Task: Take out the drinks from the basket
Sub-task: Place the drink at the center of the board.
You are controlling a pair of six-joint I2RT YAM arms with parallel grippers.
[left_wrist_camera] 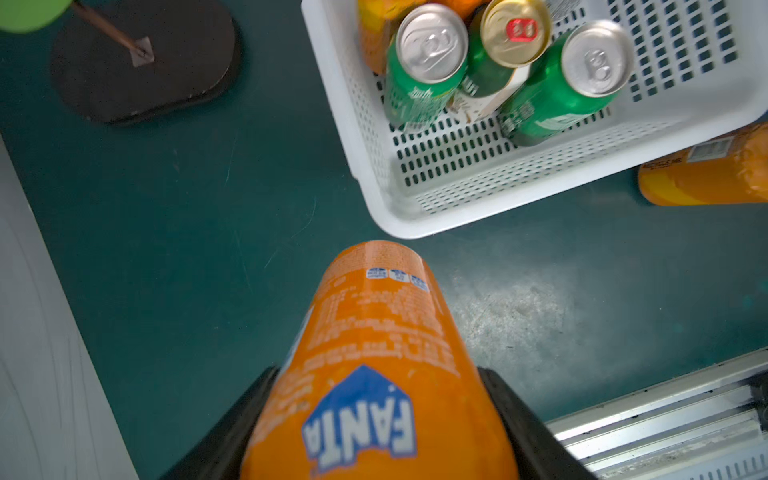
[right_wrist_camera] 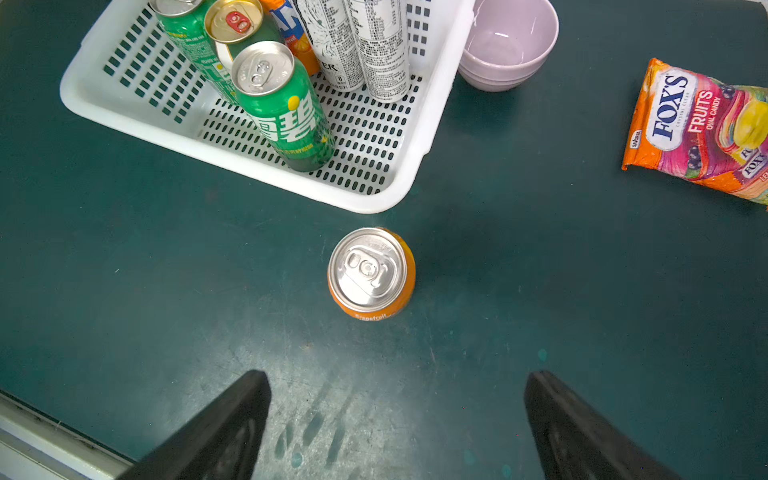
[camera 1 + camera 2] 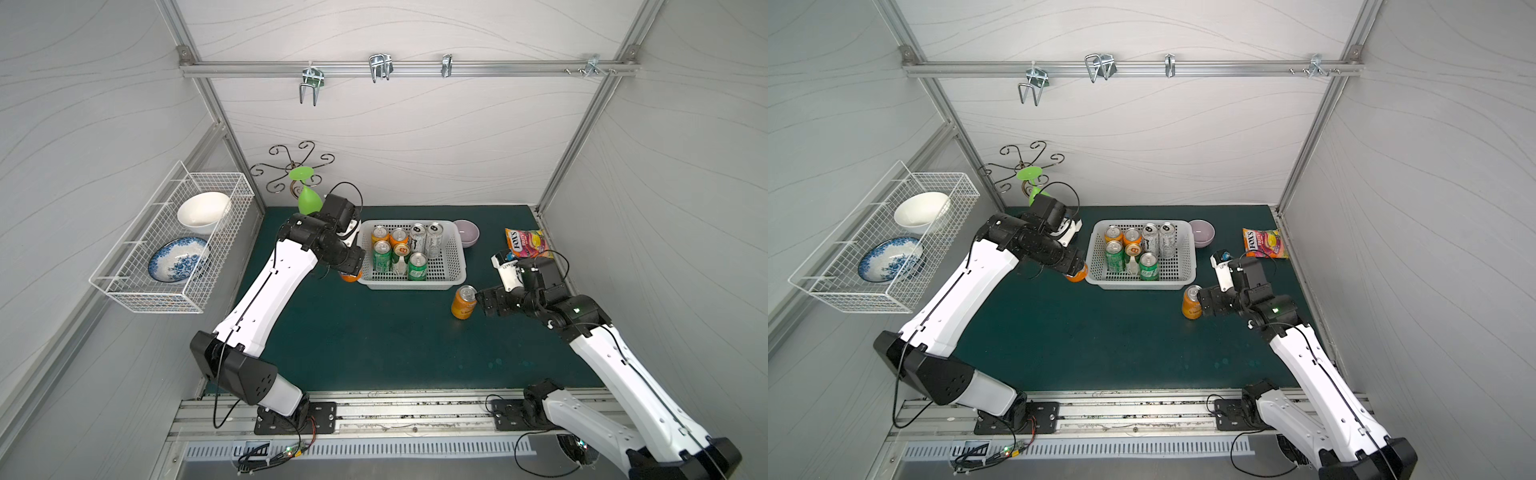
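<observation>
Early in the unloading, by my reckoning. Left hand clenched a smooth orange Fanta can just outside the slotted white plastic basket; next move, stand it on the counter. Right hand splayed empty near a standing orange can. Seven metal drinks stood inside.

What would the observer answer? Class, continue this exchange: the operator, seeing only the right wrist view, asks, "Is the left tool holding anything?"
Observer: Yes. The left tool is shut on an orange Fanta can, outside the basket, off its left end.
Operator: How many cans are inside?
Observer: Seven in both top views; the orange can in the far-left corner lies outside your frame.
Operator: Anything on the left wall?
Observer: A wire rack holding a white bowl and a blue-patterned bowl.
</observation>
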